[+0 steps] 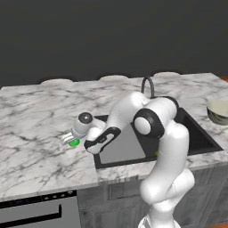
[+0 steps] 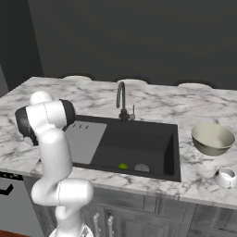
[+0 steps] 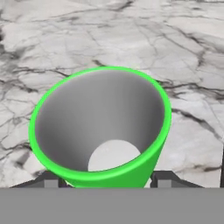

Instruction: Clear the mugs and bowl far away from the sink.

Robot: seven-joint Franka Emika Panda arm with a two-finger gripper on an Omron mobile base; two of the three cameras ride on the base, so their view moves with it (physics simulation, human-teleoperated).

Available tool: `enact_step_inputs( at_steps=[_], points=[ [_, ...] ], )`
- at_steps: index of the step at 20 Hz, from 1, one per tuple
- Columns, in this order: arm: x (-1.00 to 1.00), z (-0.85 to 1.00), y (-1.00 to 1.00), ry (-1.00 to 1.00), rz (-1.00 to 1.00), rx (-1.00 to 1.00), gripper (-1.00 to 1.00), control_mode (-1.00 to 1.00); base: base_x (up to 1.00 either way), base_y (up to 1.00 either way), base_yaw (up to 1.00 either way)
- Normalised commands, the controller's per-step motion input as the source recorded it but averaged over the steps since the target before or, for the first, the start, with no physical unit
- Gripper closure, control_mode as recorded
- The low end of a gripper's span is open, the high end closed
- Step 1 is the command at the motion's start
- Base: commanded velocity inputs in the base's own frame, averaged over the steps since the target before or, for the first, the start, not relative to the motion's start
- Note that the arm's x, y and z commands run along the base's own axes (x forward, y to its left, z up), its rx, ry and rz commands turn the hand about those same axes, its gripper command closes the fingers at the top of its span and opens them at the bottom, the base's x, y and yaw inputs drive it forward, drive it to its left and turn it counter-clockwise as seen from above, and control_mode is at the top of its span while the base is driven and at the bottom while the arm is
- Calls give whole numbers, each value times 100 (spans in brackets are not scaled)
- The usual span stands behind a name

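- Sink (image 2: 134,141): was set into the counter (image 2: 194,104), faucet (image 2: 121,99) at its back edge, drainboard (image 2: 85,139) on its left side.
- Bowl (image 2: 212,138): stood on the counter to the right of the sink.
- 1 mug (image 2: 225,177): sat on the counter in front of the bowl, near the front edge.
- The other mug (image 3: 103,131): was between the gripper (image 1: 70,139) fingers, over the counter left of the sink.

Open marble tabletop (image 1: 31,147) left of the sink (image 2: 139,143), bare around the green mug (image 3: 103,131) between the hand (image 1: 71,139) fingers; faucet (image 2: 121,99) rising behind the basin; bowl (image 2: 212,138) and whitish mug (image 2: 225,177) occupying the right side, close together
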Motion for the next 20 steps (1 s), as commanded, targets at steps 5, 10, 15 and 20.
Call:
enact_step_inputs(
  at_steps=[5, 10, 15, 20],
  points=[
    [0, 14, -49, 3, 2, 2, 100, -100, 0, 0, 0],
    [-11, 8, -31, 1, 5, 0, 100, -100, 0, 0, 0],
    [-27, 24, -10, -5, 1, 0, 100, -100, 0, 0, 0],
    [-27, 93, -28, 0, 7, 0, 100, -100, 0, 0, 0]
  ],
)
